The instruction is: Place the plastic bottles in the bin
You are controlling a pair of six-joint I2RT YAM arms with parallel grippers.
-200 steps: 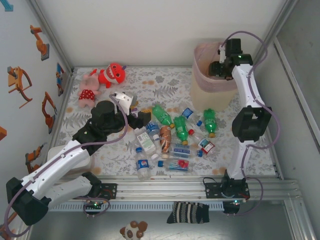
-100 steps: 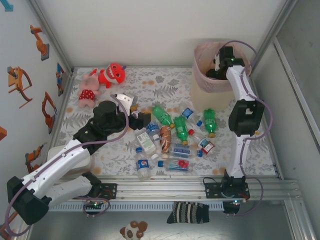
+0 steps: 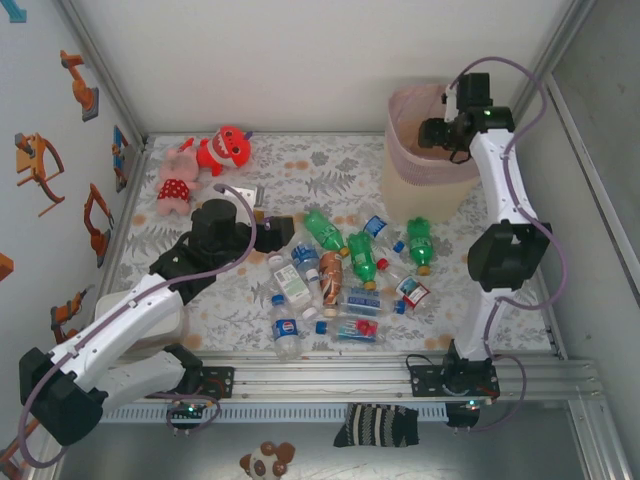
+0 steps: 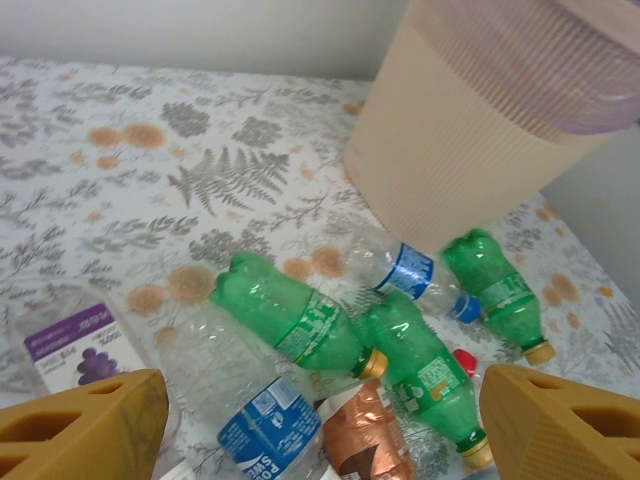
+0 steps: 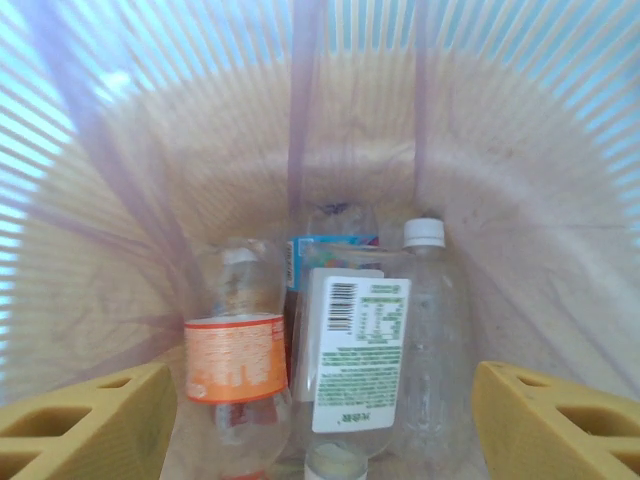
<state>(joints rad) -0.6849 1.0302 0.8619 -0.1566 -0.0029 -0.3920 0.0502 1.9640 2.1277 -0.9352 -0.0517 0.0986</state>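
left gripper (image 3: 272, 233): jaws wide, empty, over loose plastic bottles (image 3: 340, 275) left of bin (image 3: 425, 185) | right gripper (image 3: 432, 133): spread, empty, above bin mouth; binned bottles (image 5: 350, 350) inside | step: likely release done | next: left closes on nearest bottle

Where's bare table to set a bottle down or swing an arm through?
Widest bare patch: the far strip of table between the plush toys and the bin. A narrower one lies near right, between the bottles and the table's right edge. The middle is crowded: bottles lie packed, several touching, from the bin's front to the near edge.
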